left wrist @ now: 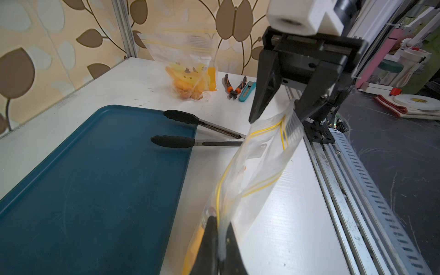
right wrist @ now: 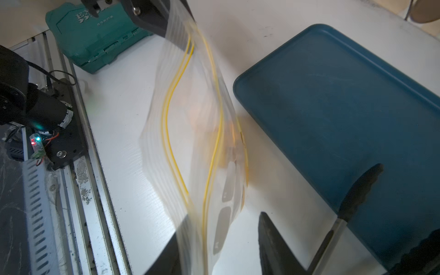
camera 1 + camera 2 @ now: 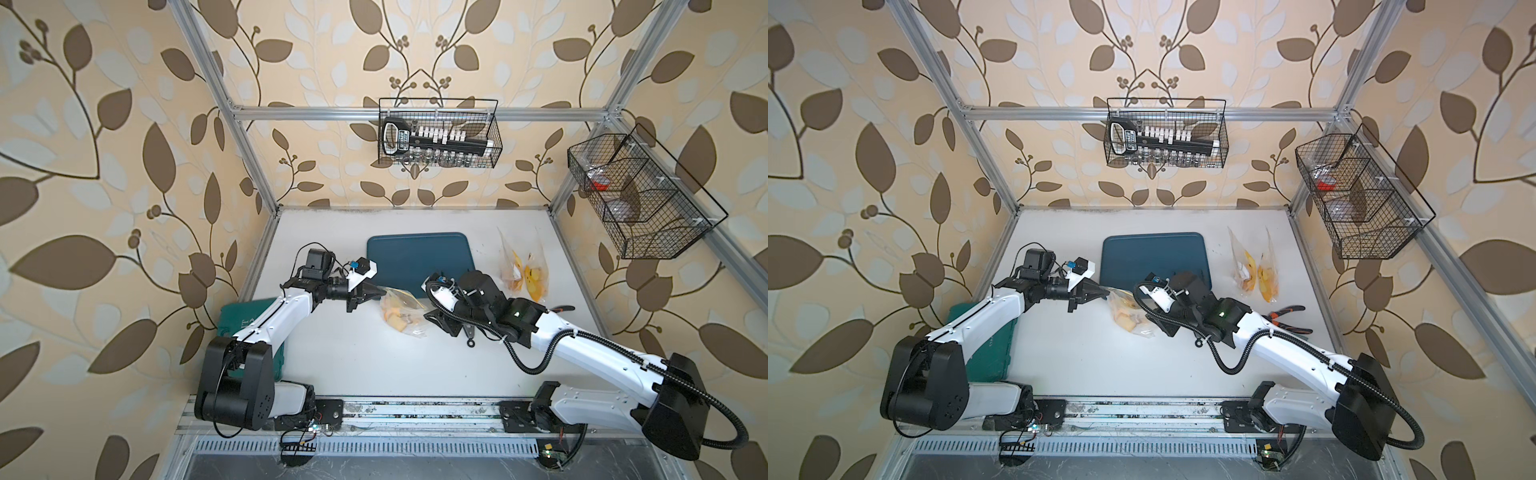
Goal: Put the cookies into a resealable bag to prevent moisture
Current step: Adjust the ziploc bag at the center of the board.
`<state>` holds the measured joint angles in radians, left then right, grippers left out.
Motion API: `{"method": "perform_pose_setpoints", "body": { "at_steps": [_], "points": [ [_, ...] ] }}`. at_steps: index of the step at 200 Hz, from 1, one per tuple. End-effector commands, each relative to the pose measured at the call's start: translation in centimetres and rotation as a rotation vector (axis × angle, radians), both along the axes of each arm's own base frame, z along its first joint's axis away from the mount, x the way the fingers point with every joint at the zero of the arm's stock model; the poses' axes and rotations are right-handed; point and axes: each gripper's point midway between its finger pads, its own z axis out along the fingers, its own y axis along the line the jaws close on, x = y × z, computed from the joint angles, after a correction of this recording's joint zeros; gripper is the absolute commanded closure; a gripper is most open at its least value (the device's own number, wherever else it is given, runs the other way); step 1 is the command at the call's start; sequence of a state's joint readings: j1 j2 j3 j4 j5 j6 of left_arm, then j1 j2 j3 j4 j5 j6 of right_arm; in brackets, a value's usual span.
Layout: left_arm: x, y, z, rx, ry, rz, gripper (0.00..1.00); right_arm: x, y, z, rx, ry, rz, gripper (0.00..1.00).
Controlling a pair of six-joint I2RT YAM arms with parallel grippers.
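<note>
nearest the left wrist camera, the left gripper (image 1: 220,247) has its jaws together, clamped on one end of the zip edge of the bag (image 1: 262,154). opposite it, the right gripper (image 1: 276,116) has its jaws apart. the other end of the edge lies against one finger, but nothing pinches it.

in a top view the bag sits in the middle of the desk (image 3: 374,365), with the left gripper at its 9 o'clock and the right gripper at its 3 o'clock. the cookies (image 3: 395,318) are heaped in its lower part. the tray (image 3: 415,257) at 12 o'clock is bare, and the tips of the tongs (image 1: 190,140) rest on its rim. loading looks finished, so sealing seems the step in hand. two other bags (image 3: 523,274) lie at 2 o'clock, side by side.

from the right wrist, the yellow tracks (image 2: 166,119) bow away from each other in the middle, so the mouth is unsealed. to seal it well, use the left clamp as an anchor and pull the edge taut and level. set the right jaws square across both tracks and press along in short steps. slack film would let the tracks slip past each other.
</note>
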<state>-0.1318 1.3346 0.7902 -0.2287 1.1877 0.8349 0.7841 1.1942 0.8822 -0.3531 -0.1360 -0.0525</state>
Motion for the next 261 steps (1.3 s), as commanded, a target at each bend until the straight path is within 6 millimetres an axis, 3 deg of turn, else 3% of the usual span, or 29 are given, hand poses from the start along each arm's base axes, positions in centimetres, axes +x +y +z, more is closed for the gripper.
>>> {"method": "perform_pose_setpoints", "body": {
  "at_steps": [1,66,74,87,115,130,133,140,146,151,158,167,175,187,192,201,210,215,223,226,232,236,239,247,261],
  "points": [
    [-0.3,-0.5,1.6,-0.033,-0.035,-0.041,1.0,0.2,-0.7,-0.1,-0.067,0.001,0.034,0.56],
    [0.2,-0.5,1.4,-0.03,-0.02,-0.035,1.0,0.4,0.1,-0.3,-0.123,0.02,0.124,0.56],
    [0.3,-0.5,1.4,-0.03,-0.018,-0.034,1.0,0.6,0.0,-0.2,-0.129,0.013,0.116,0.65],
    [0.5,-0.5,1.3,-0.029,-0.012,-0.032,1.0,1.0,-0.3,-0.1,-0.14,-0.002,0.098,0.99],
    [0.3,-0.5,1.5,-0.031,-0.018,-0.038,1.0,0.8,-0.4,0.5,-0.133,-0.023,0.11,1.0],
    [-0.5,-0.6,2.0,-0.054,-0.021,-0.074,1.0,0.7,0.1,1.0,-0.116,-0.028,0.134,0.4],
    [-0.6,-0.6,2.1,-0.058,-0.025,-0.083,1.0,0.7,0.2,1.0,-0.115,-0.03,0.138,0.34],
    [-0.9,-0.7,2.3,-0.066,-0.024,-0.096,1.0,0.8,0.5,1.0,-0.116,-0.03,0.151,0.3],
    [-0.9,-0.7,2.3,-0.069,-0.024,-0.101,1.0,0.9,0.7,1.0,-0.12,-0.03,0.162,0.36],
    [-0.9,-0.7,2.3,-0.071,-0.025,-0.102,1.0,1.1,0.9,1.0,-0.126,-0.031,0.17,0.52],
    [-0.9,-0.7,2.3,-0.07,-0.023,-0.102,1.0,1.3,1.2,1.0,-0.135,-0.032,0.18,0.81],
    [-0.8,-0.7,2.3,-0.069,-0.023,-0.099,1.0,1.8,1.4,0.9,-0.149,-0.041,0.182,0.98],
    [-0.6,-0.6,2.2,-0.068,-0.021,-0.092,1.0,2.2,1.5,0.9,-0.157,-0.05,0.183,0.94],
    [-0.4,-0.6,2.1,-0.064,-0.015,-0.08,1.0,2.5,1.9,1.3,-0.153,-0.061,0.191,0.54],
    [-0.3,-0.6,2.0,-0.063,-0.016,-0.078,1.0,2.7,2.0,1.4,-0.149,-0.066,0.192,0.5],
    [-0.2,-0.6,2.0,-0.061,-0.015,-0.072,1.0,2.8,2.3,1.6,-0.147,-0.068,0.197,0.62],
    [-0.1,-0.6,2.0,-0.06,-0.015,-0.07,1.0,2.8,2.4,1.6,-0.156,-0.059,0.208,0.91],
    [-0.1,-0.6,2.0,-0.06,-0.014,-0.069,1.0,2.8,2.5,1.6,-0.162,-0.053,0.217,1.0],
    [-0.1,-0.6,2.0,-0.06,-0.014,-0.066,1.0,2.8,2.6,1.5,-0.17,-0.051,0.225,0.99],
    [0.0,-0.6,2.0,-0.06,-0.014,-0.066,1.0,2.8,2.6,1.4,-0.174,-0.05,0.225,0.92],
    [0.1,-0.5,1.9,-0.059,-0.014,-0.062,1.0,2.9,2.5,1.4,-0.181,-0.054,0.221,0.68],
    [0.1,-0.5,1.9,-0.058,-0.011,-0.06,1.0,3.0,2.5,1.4,-0.182,-0.057,0.22,0.63],
    [0.1,-0.5,1.9,-0.058,-0.012,-0.059,1.0,3.0,2.5,1.4,-0.182,-0.059,0.22,0.68],
    [0.1,-0.5,1.9,-0.059,-0.009,-0.057,1.0,3.1,2.6,1.4,-0.185,-0.059,0.222,1.0],
    [0.2,-0.5,1.9,-0.061,-0.011,-0.056,1.0,3.0,2.7,1.5,-0.188,-0.055,0.237,0.98]
  ]
}}
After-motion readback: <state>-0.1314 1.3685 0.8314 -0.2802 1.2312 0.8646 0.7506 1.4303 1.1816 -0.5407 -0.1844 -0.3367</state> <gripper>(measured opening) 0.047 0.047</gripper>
